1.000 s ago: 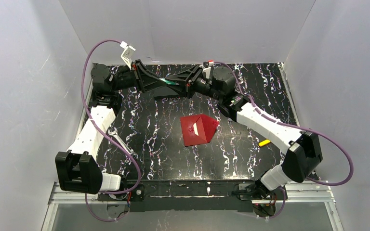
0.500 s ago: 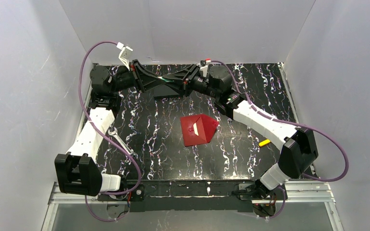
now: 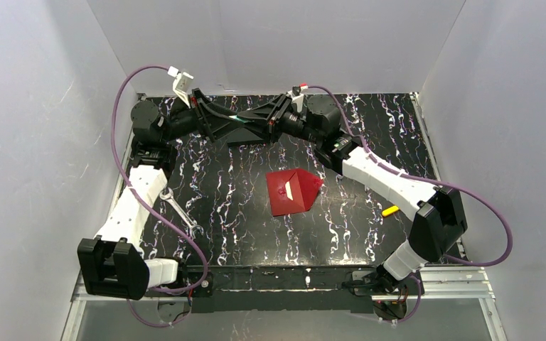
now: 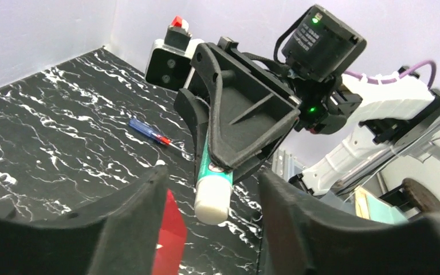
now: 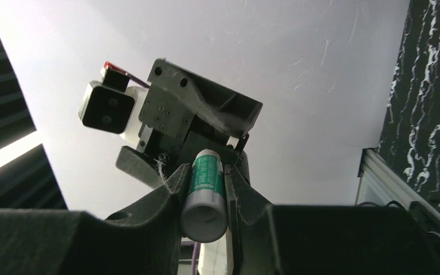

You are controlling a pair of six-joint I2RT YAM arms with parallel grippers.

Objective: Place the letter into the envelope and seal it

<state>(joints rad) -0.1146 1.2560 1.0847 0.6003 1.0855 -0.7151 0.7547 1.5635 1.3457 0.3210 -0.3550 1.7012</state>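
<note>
The red envelope point(image 3: 293, 192) lies flat mid-table with its pointed flap to the right; its edge also shows in the left wrist view point(image 4: 169, 235). Of the letter only a small pale sliver point(image 3: 289, 192) shows on the envelope. Both grippers meet in the air at the back of the table. My right gripper point(image 5: 205, 212) is shut on a green-and-white glue stick point(image 5: 205, 189). My left gripper point(image 4: 212, 229) is open, its fingers point(image 4: 126, 229) on either side of the stick's white cap point(image 4: 212, 200) with gaps. In the top view the left gripper point(image 3: 245, 122) and right gripper point(image 3: 259, 121) overlap.
A small black block point(image 3: 245, 139) lies on the table under the grippers. A wrench point(image 3: 178, 207) lies at the left, a small yellow object point(image 3: 389, 210) at the right. A blue-handled screwdriver point(image 4: 149, 132) lies on the marbled table. White walls enclose three sides.
Both arms have shifted slightly, and the meeting grippers have moved a little to the left. The right gripper keeps the glue stick. The envelope has not moved.
</note>
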